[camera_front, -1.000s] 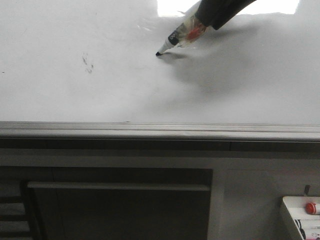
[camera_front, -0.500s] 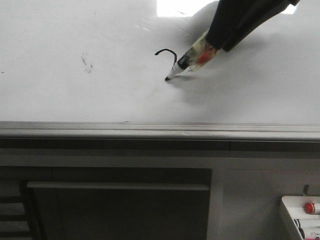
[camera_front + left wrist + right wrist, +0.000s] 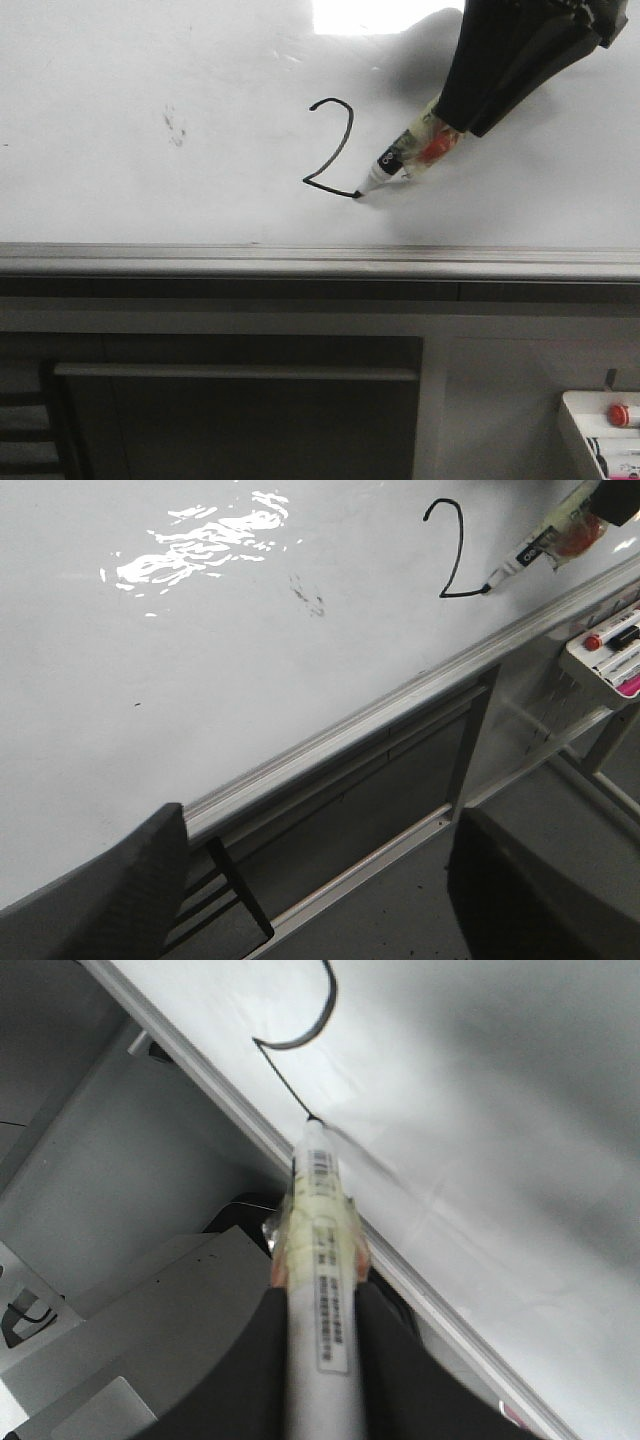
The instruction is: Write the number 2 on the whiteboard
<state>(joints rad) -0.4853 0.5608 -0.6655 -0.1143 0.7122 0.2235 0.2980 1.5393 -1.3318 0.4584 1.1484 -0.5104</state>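
Nearest, the grey rail edges the whiteboard. Just above it the number 2 is drawn, its base stroke met by the marker tip. The marker is clamped aslant in the right gripper so the tip bears on the board; the left gripper is spread, idle.

The front view looks forward and slightly down at the whiteboard, close, with its grey rail across the middle and a white tray at 5 o'clock. The left wrist view stands farther off, looking obliquely along the board, so the rail runs diagonally toward 2 o'clock. The right wrist view sits nearest, sighting down the marker to its tip on the board. All three share the number 2 and the marker; the front and left wrist views also share the tray.
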